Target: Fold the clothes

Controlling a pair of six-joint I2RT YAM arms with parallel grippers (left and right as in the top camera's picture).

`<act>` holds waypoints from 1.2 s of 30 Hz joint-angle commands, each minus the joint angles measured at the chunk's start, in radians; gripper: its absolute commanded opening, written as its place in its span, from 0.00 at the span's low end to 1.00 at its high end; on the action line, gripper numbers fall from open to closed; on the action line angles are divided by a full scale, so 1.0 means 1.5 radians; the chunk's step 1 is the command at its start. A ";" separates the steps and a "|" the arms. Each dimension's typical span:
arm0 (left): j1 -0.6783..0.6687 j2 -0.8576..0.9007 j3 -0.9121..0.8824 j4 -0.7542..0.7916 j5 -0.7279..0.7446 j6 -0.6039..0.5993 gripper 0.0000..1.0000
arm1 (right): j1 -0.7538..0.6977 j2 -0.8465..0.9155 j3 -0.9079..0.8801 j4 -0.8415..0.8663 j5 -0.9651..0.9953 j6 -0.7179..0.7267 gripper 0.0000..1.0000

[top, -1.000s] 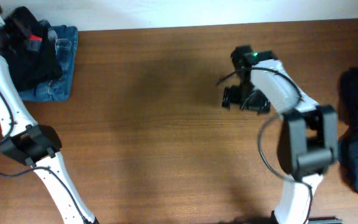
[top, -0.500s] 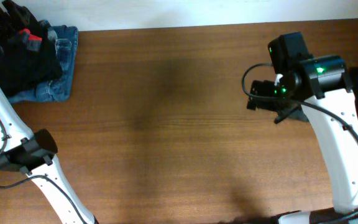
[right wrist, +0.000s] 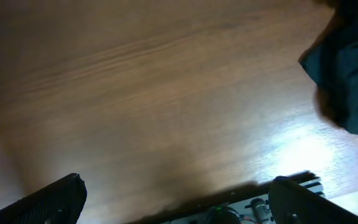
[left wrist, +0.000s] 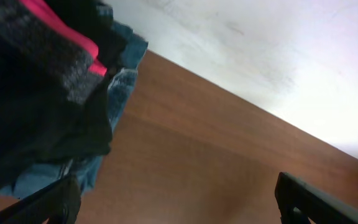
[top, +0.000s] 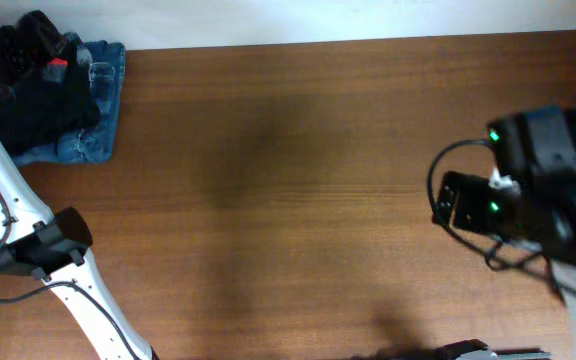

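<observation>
The left end effector point(left wrist: 180, 202) hangs with its fingers spread wide and nothing between them, so it is released. Close off its left finger sits a heap: a black garment point(left wrist: 30, 99) with red trim point(left wrist: 61, 25), bunched on top of jeans point(left wrist: 122, 74) that poke out flat beneath it. Ahead and to its right there is only bare counter point(left wrist: 216, 155).

The right end effector point(right wrist: 176, 199) is likewise splayed and empty, hovering over bare wood. Up and to its right, well clear of the fingers, lies a dark garment point(right wrist: 350, 68), rumpled, with only its edge showing.

From where I stand, the job looks partly done at best. The jeans seem laid square, so I'd guess they are folded. The black garment on them looks more dumped than folded, though it is too dark to be sure. The dark garment near the right arm looks unfolded. No basket, bin or box is in view; everything lies straight on the counter.
</observation>
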 commanded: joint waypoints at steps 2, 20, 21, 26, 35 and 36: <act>0.002 -0.004 0.000 -0.019 0.014 0.003 0.99 | 0.004 -0.058 -0.002 -0.004 -0.054 0.001 0.99; 0.002 -0.004 0.000 -0.021 0.014 0.003 0.99 | 0.004 -0.170 -0.026 -0.004 -0.076 0.002 0.99; 0.002 -0.004 0.000 -0.021 0.014 0.003 0.99 | 0.004 -0.170 -0.026 -0.004 -0.076 0.002 0.99; 0.002 -0.004 0.000 -0.021 0.014 0.003 0.99 | 0.004 -0.170 -0.026 -0.004 -0.076 0.002 0.99; 0.002 -0.004 0.000 -0.021 0.014 0.003 0.99 | 0.004 -0.170 -0.026 -0.004 -0.075 0.002 0.99; 0.002 -0.004 0.000 -0.021 0.014 0.003 0.99 | 0.004 -0.170 -0.026 -0.004 -0.075 0.002 0.99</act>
